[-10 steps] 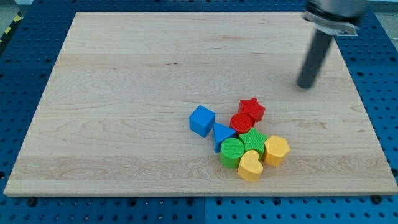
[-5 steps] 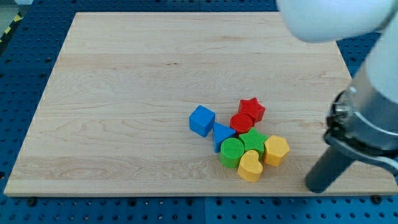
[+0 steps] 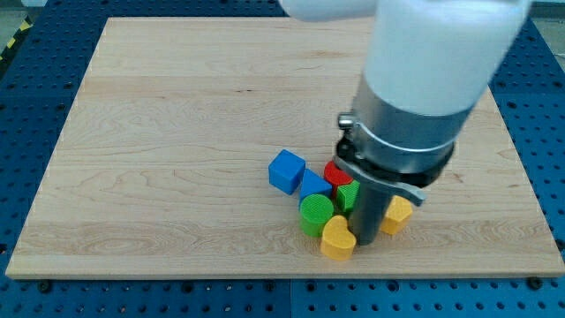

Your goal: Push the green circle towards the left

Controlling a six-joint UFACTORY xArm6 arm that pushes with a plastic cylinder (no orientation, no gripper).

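Observation:
The green circle point(image 3: 315, 213) lies in a tight cluster near the view's bottom centre. My tip point(image 3: 365, 242) stands just right of the yellow heart point(image 3: 336, 239) and to the lower right of the green circle. A second green block point(image 3: 346, 195) lies between the rod and the green circle. The arm's wide body hides what lies above and right of the cluster.
A blue cube point(image 3: 287, 170) and a blue triangle point(image 3: 313, 185) lie at the cluster's left. A red circle point(image 3: 336, 173) peeks out beside the arm. A yellow hexagon point(image 3: 399, 213) shows right of the rod. The wooden board point(image 3: 177, 106) ends close below the cluster.
My tip swept from the view's lower right leftward into the cluster. The green circle and yellow heart shifted left. The arm now covers the red star.

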